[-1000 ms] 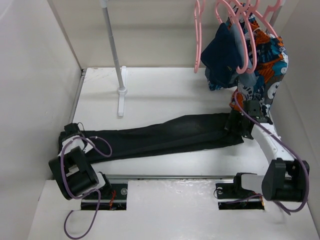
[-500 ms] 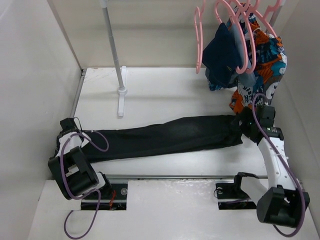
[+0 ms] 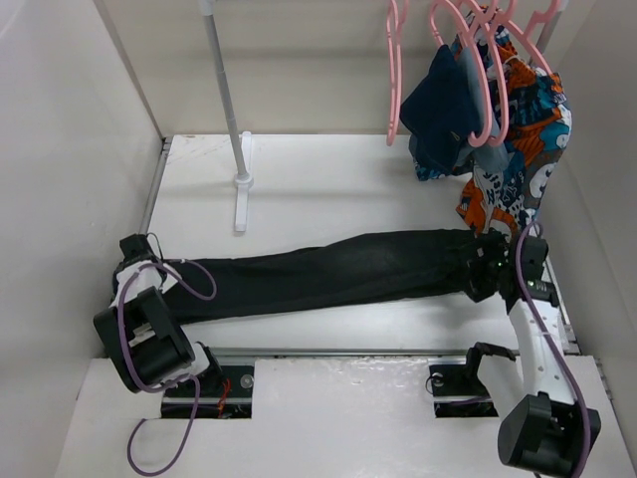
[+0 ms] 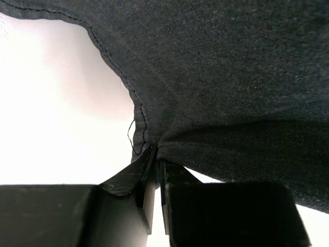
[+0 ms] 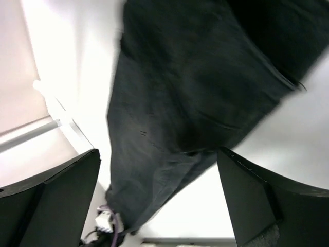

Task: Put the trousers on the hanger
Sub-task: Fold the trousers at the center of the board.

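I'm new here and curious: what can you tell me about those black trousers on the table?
The trousers are plain black, soft woven-looking cloth, laid flat and stretched lengthwise across the white table. The left hand pinches a stitched edge at one end; the right hand hangs open over the other end.

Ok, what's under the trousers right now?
Only the white table shows around the trousers, which lie flat across it. The left end effector pinches their edge at one end. Whatever sits beneath the fabric itself is covered.
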